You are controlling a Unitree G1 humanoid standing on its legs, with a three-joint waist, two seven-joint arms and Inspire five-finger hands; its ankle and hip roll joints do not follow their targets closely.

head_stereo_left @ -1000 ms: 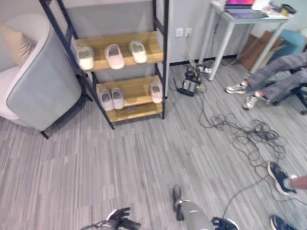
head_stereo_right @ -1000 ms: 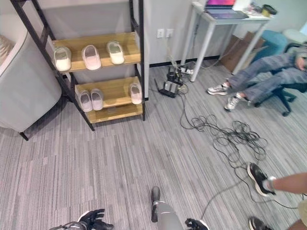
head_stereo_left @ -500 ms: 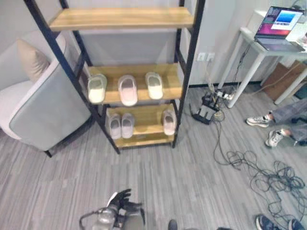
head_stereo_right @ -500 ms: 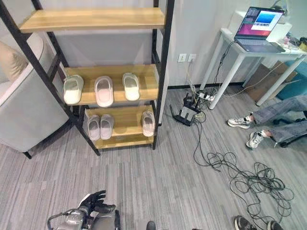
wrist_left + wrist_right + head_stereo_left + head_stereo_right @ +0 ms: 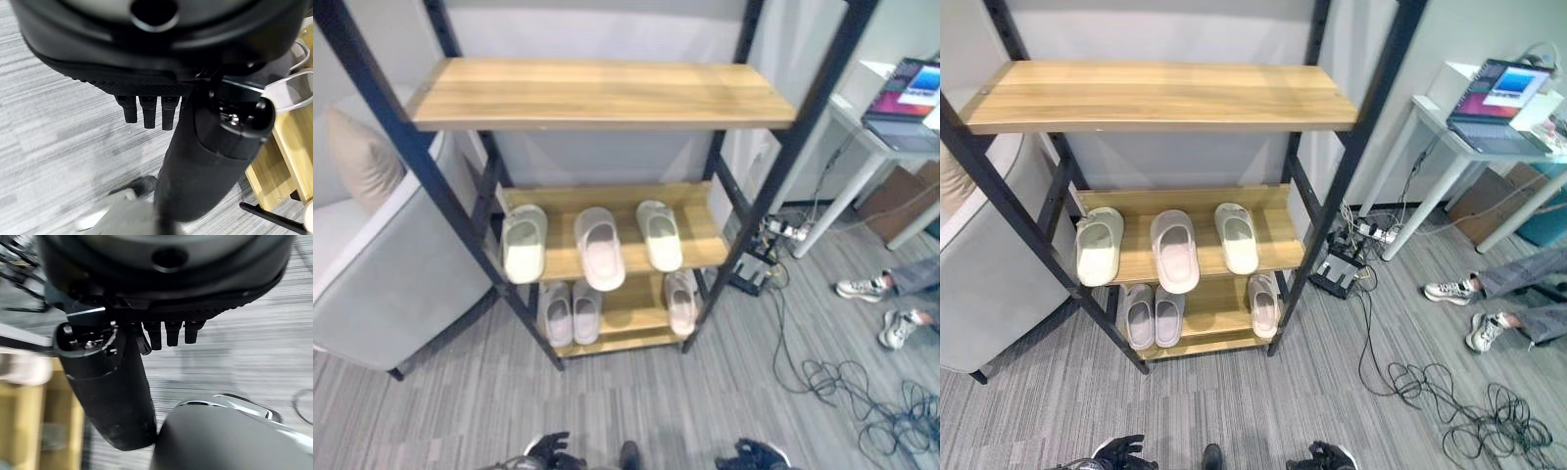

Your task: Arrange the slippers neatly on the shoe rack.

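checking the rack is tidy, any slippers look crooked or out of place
Slightly. On the middle shelf the three slippers fan apart rather than lying parallel. On the bottom shelf, one pair sits together at left while a single slipper lies alone at right.

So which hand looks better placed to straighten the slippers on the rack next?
Neither by much: the left hand and right hand both hang low, holding nothing. Probably the left, since it sits below the pair of slippers on the lower shelf.
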